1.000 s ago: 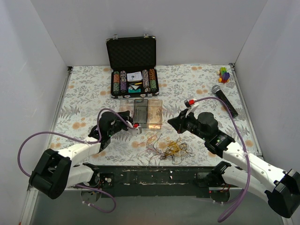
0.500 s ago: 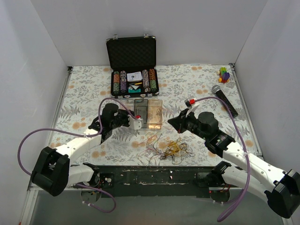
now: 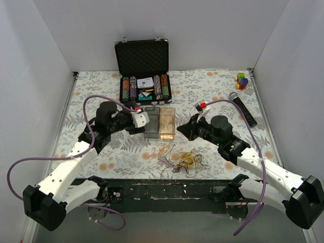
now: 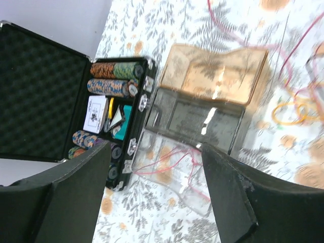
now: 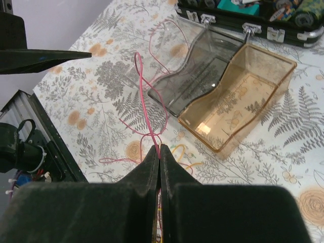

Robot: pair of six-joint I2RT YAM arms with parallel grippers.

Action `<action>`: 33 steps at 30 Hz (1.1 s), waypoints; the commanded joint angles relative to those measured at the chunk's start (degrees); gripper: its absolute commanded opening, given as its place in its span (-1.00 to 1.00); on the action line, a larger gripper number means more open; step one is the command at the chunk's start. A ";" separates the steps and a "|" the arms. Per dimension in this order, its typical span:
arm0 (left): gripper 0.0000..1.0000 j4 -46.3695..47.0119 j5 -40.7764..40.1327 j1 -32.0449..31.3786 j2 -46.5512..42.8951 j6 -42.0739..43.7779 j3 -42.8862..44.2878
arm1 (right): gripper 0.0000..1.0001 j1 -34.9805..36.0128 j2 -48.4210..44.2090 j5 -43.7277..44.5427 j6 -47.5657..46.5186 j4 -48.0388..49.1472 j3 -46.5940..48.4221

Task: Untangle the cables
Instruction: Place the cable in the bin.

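A: Where are the cables?

B: The cables [image 3: 183,160] lie in a loose clump by the near edge of the worktop [image 3: 217,86], about midway between our arms. One pink cable [image 5: 143,96] is drawn out of it. Our right gripper [image 5: 158,153] has its jaws pressed together on that strand, and the strand's far part drapes into the clear end of the tray [image 5: 243,119].

A: And the left gripper?

B: Our left gripper [image 4: 156,149] hangs over the tray's left end, jaws spread wide, nothing between them.

A: What could go wrong?

B: We judge the strand itself is the risk. It is hair-thin, so it may slip out of the pinch. We cannot tell whether its lower loop is free of the clump — if it isn't, a pull drags the yellow and brown loops along and tightens the knot. A pull the wrong way could also haul the draped end back out of the tray, and the tray looks light enough to slide.

A: What differs from a second ago?

B: Then our left gripper was closed and sat lower, by the tray's near left corner — now it is higher, further from us, and opened. The right gripper was closed then too and has shifted only a little towards the far edge. The clump looks unchanged.
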 commanded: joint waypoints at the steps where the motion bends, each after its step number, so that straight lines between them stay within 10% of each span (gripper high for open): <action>1: 0.46 -6.17 8.03 0.46 -3.48 -18.22 6.43 | -0.97 -0.25 1.76 -3.08 0.04 5.12 6.37; 24: 0.63 8.94 26.43 0.20 2.49 -33.90 2.74 | -0.97 2.82 10.02 -9.68 2.15 10.04 18.42; 30: 0.12 8.50 29.59 -0.24 4.51 -33.99 3.35 | -0.97 3.88 11.96 -9.24 2.68 12.41 19.65; 33: -0.51 6.75 29.94 -0.42 5.56 -32.15 4.32 | -0.97 4.05 12.58 -9.15 3.12 13.30 20.35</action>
